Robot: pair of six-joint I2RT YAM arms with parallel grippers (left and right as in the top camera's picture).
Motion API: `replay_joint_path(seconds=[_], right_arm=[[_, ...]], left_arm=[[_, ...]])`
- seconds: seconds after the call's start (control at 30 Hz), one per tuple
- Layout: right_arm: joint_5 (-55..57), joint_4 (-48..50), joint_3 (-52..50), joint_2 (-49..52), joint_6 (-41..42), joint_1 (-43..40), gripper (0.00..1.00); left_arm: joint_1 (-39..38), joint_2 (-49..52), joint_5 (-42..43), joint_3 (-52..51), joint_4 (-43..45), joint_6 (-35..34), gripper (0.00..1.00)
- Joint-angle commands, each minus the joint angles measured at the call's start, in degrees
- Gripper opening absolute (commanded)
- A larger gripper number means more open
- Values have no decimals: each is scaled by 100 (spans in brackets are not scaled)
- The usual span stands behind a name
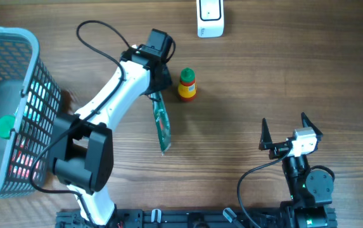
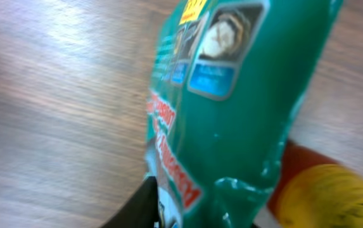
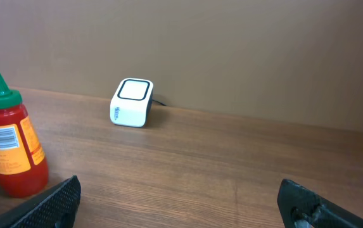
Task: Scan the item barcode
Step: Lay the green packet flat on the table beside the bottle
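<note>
Green packet (image 2: 232, 126) sits between left fingers (image 2: 138, 209); right fingers (image 3: 54, 204) spread wide.

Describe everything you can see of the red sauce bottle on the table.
The bottle looks like red plastic, with a green cone-shaped cap in place. Its orange-yellow label has a white barcode panel that faces the right wrist camera. The bottle stands upright on the wooden table, towards the far middle, just right of the upper end of the green packet. Nothing but the table is seen touching it.
</note>
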Motion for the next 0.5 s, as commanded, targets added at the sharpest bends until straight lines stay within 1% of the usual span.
replay_joint_path(seconds=[0.0, 0.17, 0.3, 0.4, 0.43, 0.47], right_arm=[[-72, 9, -7, -42, -48, 20, 100], [-72, 11, -7, -42, -50, 20, 100], [-74, 11, -7, -42, -50, 20, 100], [-72, 11, -7, -42, -50, 20, 100], [-72, 11, -7, -42, -50, 20, 100], [-72, 11, -7, -42, -48, 20, 100]], left_arm=[[-212, -107, -76, 111, 240, -79, 27], [-332, -107, -72, 232, 382, -79, 27], [-382, -120, -20, 643, 323, -76, 24], [-387, -177, 197, 837, 280, -76, 23], [-391, -212, 258, 868, 278, -76, 24], [-398, -260, 273, 876, 273, -76, 29]])
